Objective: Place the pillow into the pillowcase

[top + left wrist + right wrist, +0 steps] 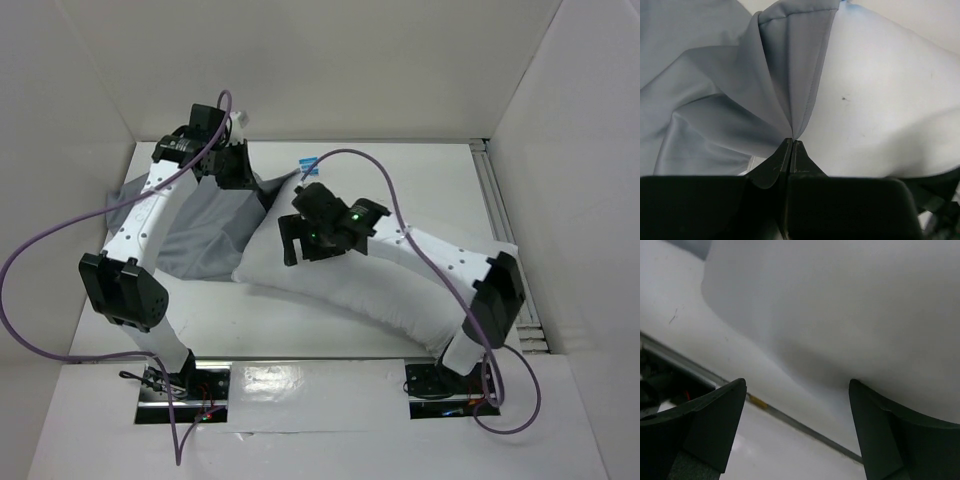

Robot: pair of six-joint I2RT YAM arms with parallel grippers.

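The blue-grey pillowcase (200, 235) lies crumpled at the left of the table. The white pillow (370, 290) lies bent across the middle, its left end resting against the pillowcase's opening. My left gripper (243, 183) is shut on the pillowcase's hemmed edge and holds it lifted; the left wrist view shows the closed gripper (792, 141) pinching the pillowcase (715, 100) with the pillow (880, 110) right beside it. My right gripper (300, 250) is open at the pillow's left end. In the right wrist view the gripper (797, 390) is wide open and empty, and its right finger touches the pillow (840, 305).
White walls enclose the table on three sides. A metal rail (500, 220) runs along the right edge. Purple cables (60, 240) loop from both arms. A small blue tag (307, 163) sticks up at the pillow's far end. A seam strip (790, 417) crosses the table below the right gripper.
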